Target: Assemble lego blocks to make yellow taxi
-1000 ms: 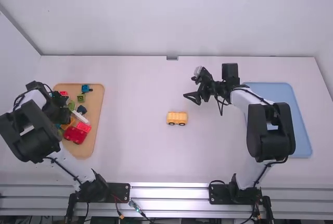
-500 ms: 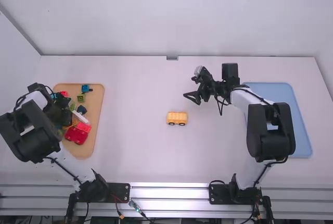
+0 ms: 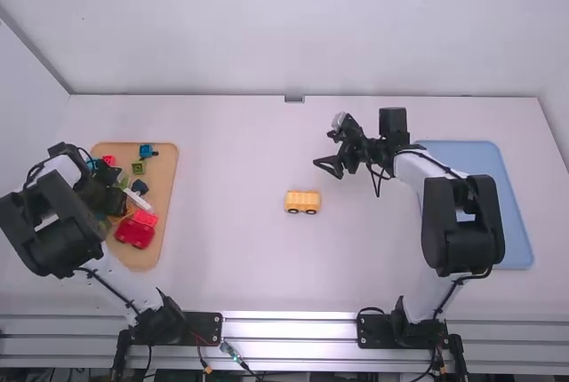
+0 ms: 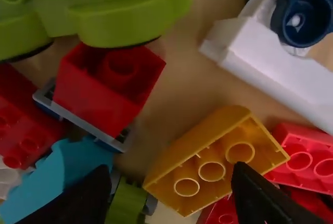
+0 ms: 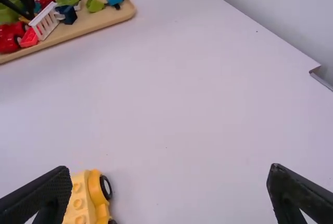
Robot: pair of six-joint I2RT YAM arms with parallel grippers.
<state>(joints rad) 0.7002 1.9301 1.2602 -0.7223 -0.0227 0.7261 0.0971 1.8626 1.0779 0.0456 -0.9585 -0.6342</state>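
The left gripper (image 3: 111, 200) is low over the wooden tray of blocks in the high view. In the left wrist view the left gripper (image 4: 171, 198) is open, fingers either side of a yellow-orange brick (image 4: 210, 161) lying with its hollow underside up; no grip on it shows. On the mid table sits a yellow wheeled car base (image 3: 302, 202), studs up in the right wrist view. The right gripper (image 3: 329, 166) stands above the table, beyond and right of the car base. Its fingers are wide apart in the right wrist view, where the right gripper (image 5: 169, 193) holds nothing.
The wooden tray (image 3: 164, 213) at left is crowded with red, green, blue and white pieces. Close to the yellow-orange brick lie a white piece (image 4: 281, 67), a red sloped brick (image 4: 106, 91) and a green piece (image 4: 125, 15). A blue tray (image 3: 507, 222) lies under the right arm.
The left gripper has shifted slightly within the wooden tray, and the red pieces beside it have moved a little to the right and nearer the camera. The right arm and car base have stayed put.
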